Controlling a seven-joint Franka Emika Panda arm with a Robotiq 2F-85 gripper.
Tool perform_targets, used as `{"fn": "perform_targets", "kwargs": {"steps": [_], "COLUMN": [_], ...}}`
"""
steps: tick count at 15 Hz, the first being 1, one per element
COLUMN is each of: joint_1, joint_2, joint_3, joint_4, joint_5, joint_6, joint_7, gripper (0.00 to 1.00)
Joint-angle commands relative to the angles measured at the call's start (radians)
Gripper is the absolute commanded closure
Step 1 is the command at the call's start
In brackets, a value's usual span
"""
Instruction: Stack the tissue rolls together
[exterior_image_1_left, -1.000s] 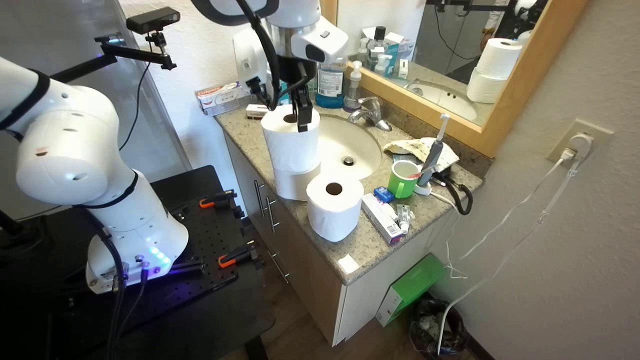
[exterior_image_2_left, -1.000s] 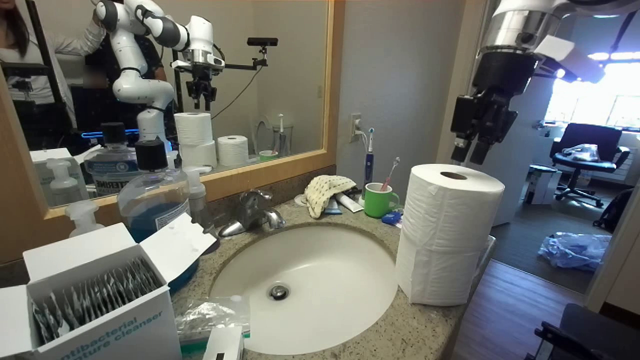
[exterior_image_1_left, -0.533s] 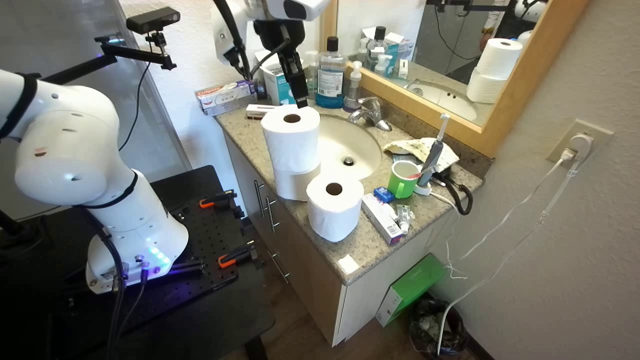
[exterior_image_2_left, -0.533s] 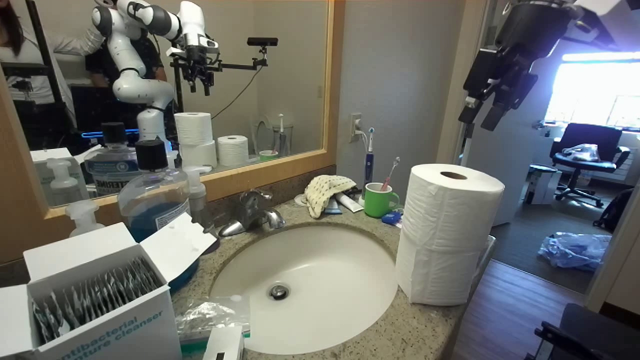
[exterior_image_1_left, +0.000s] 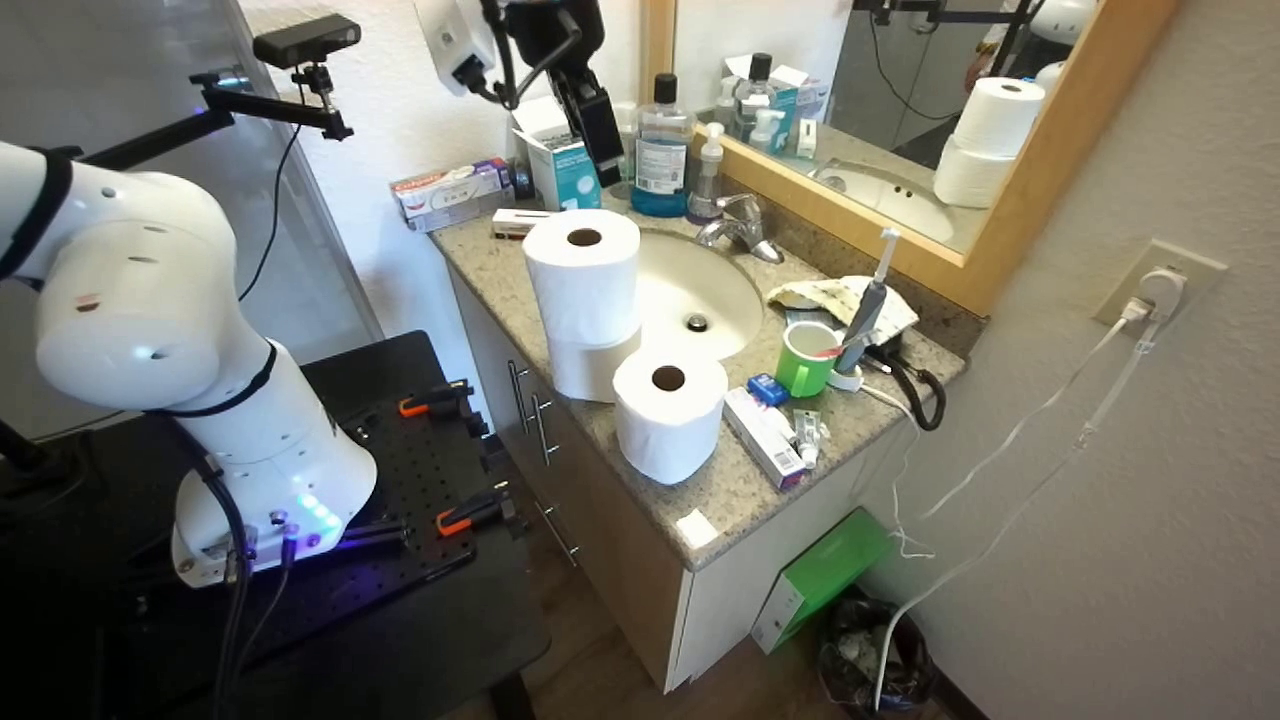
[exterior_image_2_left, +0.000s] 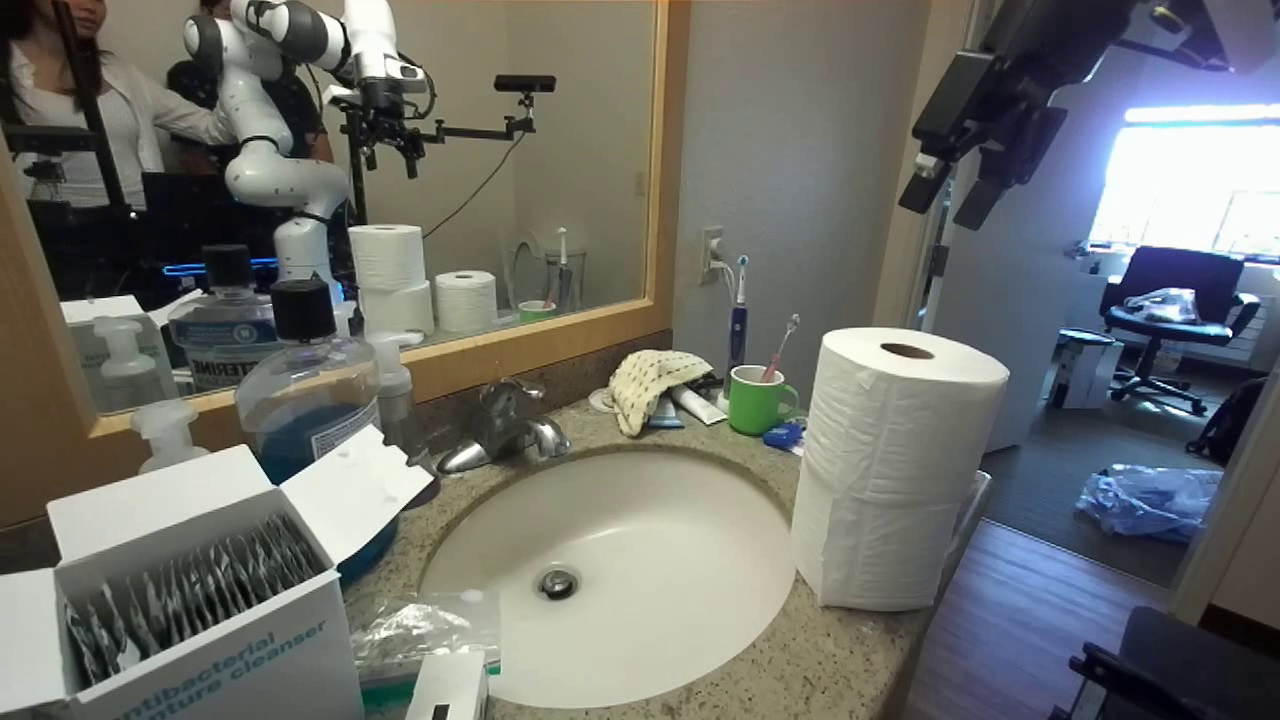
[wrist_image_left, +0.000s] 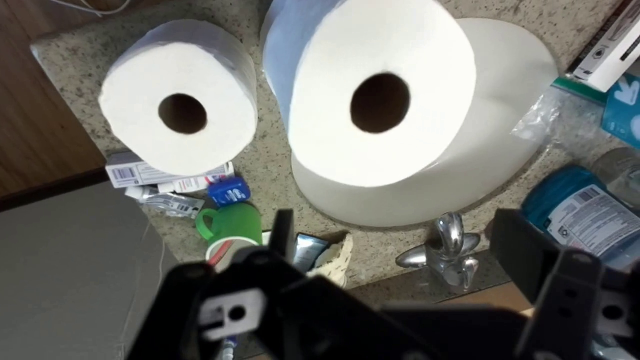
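I look over a speckled worktop (exterior_image_1_left: 735, 505) with an oval white sink (exterior_image_2_left: 650, 610) let into it, set on a cabinet (exterior_image_1_left: 620, 560) with metal bar handles (exterior_image_1_left: 541, 428). A mirror (exterior_image_2_left: 590, 180) in a wooden frame (exterior_image_2_left: 672, 200) rises behind the sink, and a pale grey wall (exterior_image_1_left: 1180, 500) carries a socket plate (exterior_image_1_left: 1147, 262). In an exterior view I see a door (exterior_image_2_left: 1005, 320) standing open; past the plank floor (exterior_image_2_left: 1020, 600) lies darker flooring (exterior_image_2_left: 1040, 490), where a black office chair (exterior_image_2_left: 1180, 275) stands near a window (exterior_image_2_left: 1170, 180) glaring white.

The hand (exterior_image_2_left: 947, 202) hangs tilted, its jaws apart.
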Motion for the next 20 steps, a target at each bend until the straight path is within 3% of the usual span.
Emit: {"fn": "perform_targets", "kwargs": {"steps": [1, 3, 8, 13, 15, 20], "joint_1": [0.002, -0.038, -0.081, -0.115, -0.128, -0.154], "joint_2": [0.192, 0.299, 0.526, 0.643, 0.663, 0.648], "joint_3": [0.039, 0.061, -0.018, -0.113, -0.141, -0.163], "joint_4": [0.096, 0.157, 0.375, 0.477, 0.473, 0.4], "joint_5": [-0.07, -0.192, -0.332, -0.272, -0.21, -0.13], "joint_6": [0.08, 0.13, 0.122, 0.129, 0.123, 0.132], "joint_7": [-0.019, -0.007, -0.088, -0.233, -0.304, -0.343], "gripper": [0.0, 0.0, 0.0, 0.0, 0.0, 0.0]}}
